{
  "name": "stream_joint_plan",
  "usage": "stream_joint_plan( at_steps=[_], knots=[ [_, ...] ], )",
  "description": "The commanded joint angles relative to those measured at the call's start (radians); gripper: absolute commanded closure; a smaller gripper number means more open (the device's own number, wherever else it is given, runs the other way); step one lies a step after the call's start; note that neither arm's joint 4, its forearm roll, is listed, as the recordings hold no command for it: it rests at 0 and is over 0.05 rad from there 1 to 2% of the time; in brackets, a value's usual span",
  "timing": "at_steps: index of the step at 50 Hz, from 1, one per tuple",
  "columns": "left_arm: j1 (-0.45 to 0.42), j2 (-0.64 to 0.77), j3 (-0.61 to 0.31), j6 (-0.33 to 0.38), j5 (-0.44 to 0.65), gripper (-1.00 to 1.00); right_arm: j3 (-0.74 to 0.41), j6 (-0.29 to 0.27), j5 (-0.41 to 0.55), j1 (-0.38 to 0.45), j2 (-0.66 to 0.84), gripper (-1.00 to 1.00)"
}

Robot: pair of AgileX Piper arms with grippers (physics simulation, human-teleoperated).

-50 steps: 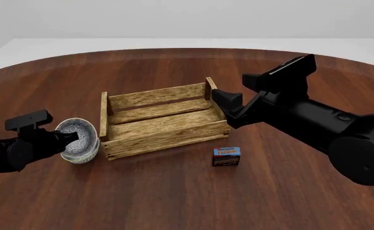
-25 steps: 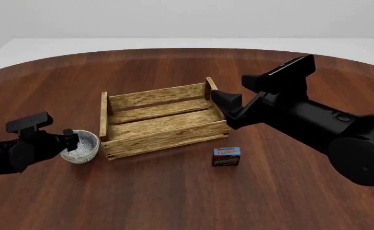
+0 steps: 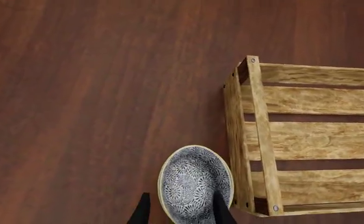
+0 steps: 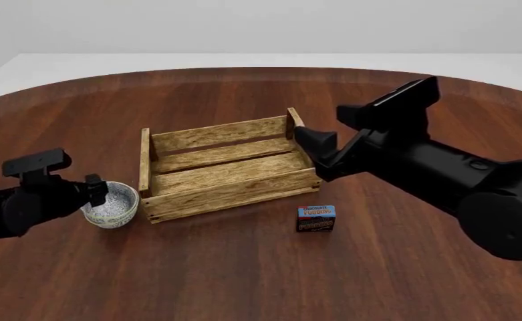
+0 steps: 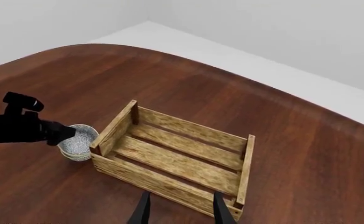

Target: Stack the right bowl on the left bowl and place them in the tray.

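The left gripper [image 3: 178,212] has its two dark fingers [image 3: 221,211] parted across the near rim of the bowl [image 3: 195,183], one fingertip inside the patterned well and the other outside the wall; whether they have bitten down on the rim I cannot tell from here. In the front view the bowl [image 4: 111,205] sits on the table [image 4: 242,281] just beside the left short wall of the tray [image 4: 229,195], near its front corner, and what I see may be two bowls nested, though the edges are too fine to be sure. It looks like glazed ceramic: stiff, smooth, fairly slippery, with some weight, and likely to chip if knocked against the tray's corner post. A pinch over the rim wall is the natural hold, set deep enough that the bowl does not swing or slide out, since a one-sided grip will let it tip. The right gripper [image 5: 178,210] hangs well apart by the tray's right end, fingers spread and holding nothing. The pudding box [image 4: 315,218] stands in front of the tray, out of the way.
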Motion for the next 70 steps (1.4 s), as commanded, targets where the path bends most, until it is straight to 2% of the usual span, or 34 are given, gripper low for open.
stream_joint_plan(
  at_steps=[1, 2, 10, 13, 37, 40, 52, 57, 70],
  knots=[
    [-0.083, -0.065, -0.018, 0.076, 0.071, -1.00, 0.000, -0.002, 0.002, 0.001, 0.003, -1.00],
    [-0.086, -0.075, -0.017, 0.098, 0.076, -1.00, 0.000, -0.002, 0.001, 0.001, 0.003, -1.00],
    [-0.101, -0.096, -0.015, 0.125, 0.100, -1.00, -0.002, -0.002, -0.001, 0.002, 0.012, -1.00],
    [-0.110, -0.092, -0.013, 0.162, 0.103, -1.00, -0.003, -0.002, -0.002, 0.001, 0.013, -1.00],
    [-0.110, -0.092, -0.013, 0.162, 0.103, -1.00, -0.003, -0.002, -0.002, 0.001, 0.013, -1.00],
    [-0.088, -0.077, -0.008, 0.186, 0.093, -1.00, -0.001, -0.002, -0.001, 0.003, 0.009, -1.00],
    [-0.086, 0.000, 0.002, 0.267, 0.066, -1.00, -0.002, 0.003, 0.002, 0.007, 0.007, -1.00],
    [-0.095, 0.051, 0.016, 0.323, 0.034, -1.00, -0.001, 0.007, 0.008, 0.004, -0.005, -1.00],
    [-0.093, 0.123, 0.020, 0.377, -0.008, -1.00, 0.003, 0.016, 0.011, 0.009, -0.015, -1.00]
  ],
)
